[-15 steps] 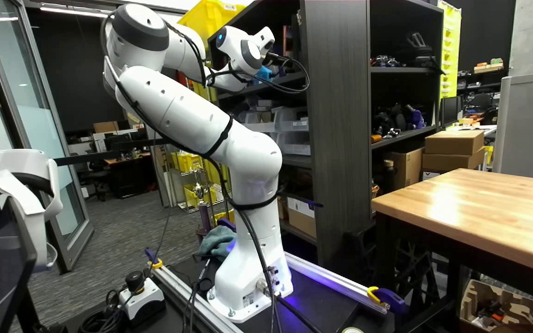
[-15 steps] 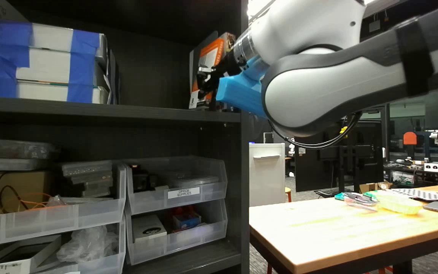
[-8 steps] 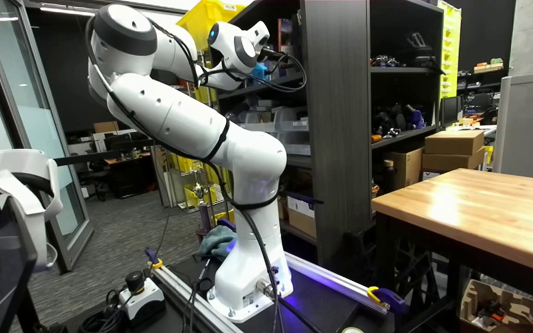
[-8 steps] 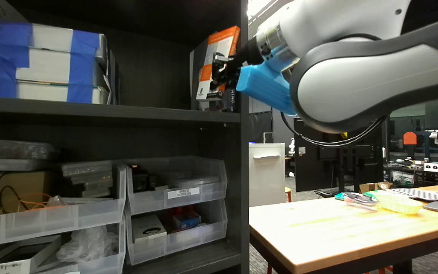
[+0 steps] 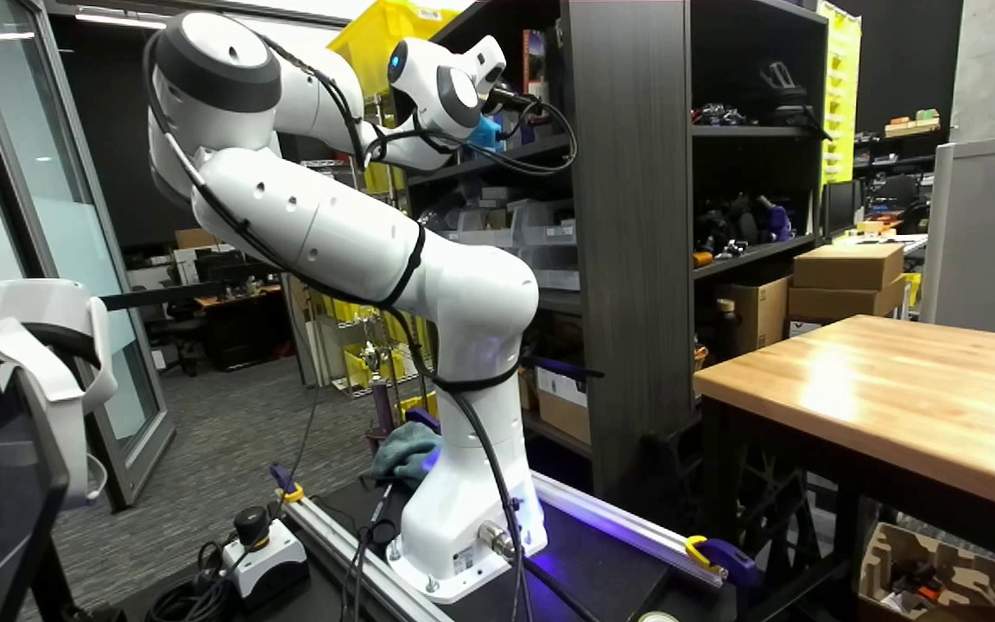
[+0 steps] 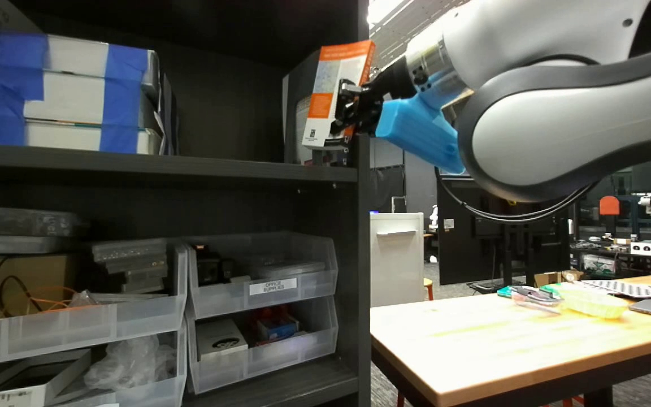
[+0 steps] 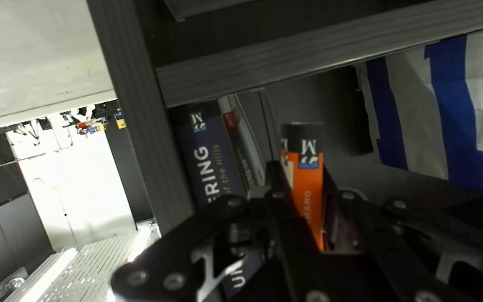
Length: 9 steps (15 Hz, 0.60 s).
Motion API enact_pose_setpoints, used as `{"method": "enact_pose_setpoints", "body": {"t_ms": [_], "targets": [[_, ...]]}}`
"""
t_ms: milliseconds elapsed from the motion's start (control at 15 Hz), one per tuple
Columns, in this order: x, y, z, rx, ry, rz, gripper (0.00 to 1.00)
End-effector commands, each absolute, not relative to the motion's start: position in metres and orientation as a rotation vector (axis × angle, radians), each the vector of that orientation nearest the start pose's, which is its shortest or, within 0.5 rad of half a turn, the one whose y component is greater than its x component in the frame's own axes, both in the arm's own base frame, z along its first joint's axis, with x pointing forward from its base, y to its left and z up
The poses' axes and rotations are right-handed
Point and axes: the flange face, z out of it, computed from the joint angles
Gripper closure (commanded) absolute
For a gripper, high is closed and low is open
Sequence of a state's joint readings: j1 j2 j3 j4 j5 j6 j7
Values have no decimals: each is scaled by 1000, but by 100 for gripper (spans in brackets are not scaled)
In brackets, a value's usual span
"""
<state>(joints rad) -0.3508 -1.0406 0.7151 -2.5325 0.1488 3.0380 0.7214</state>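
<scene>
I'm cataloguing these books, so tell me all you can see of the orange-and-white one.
The orange-and-white book looks like a card-covered paperback. One face shows an orange top band, a pale panel, an orange block and a small dark mark low down. Its orange spine ends in a black band with a white M; most lettering is hidden. The hand grips it from the spine side, one finger on each face. It stands tilted, apparently raised off the shelf.

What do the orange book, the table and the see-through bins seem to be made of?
Orange book: probably paper with a smooth card cover; printed front and spine show.
Table: likely wood, glossy; grain strips and glare show.
Bins: probably plastic, cloudy; walls look half-transparent.
</scene>
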Motion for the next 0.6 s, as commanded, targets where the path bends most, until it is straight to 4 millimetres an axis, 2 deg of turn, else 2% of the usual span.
{"method": "enact_pose_setpoints", "body": {"t_ms": [0,400,533], "targets": [[285,208,665,-2196,339,-1980,96],[276,191,667,-2168,367,-1990,96],[264,190,668,-2154,347,-1987,96]]}}
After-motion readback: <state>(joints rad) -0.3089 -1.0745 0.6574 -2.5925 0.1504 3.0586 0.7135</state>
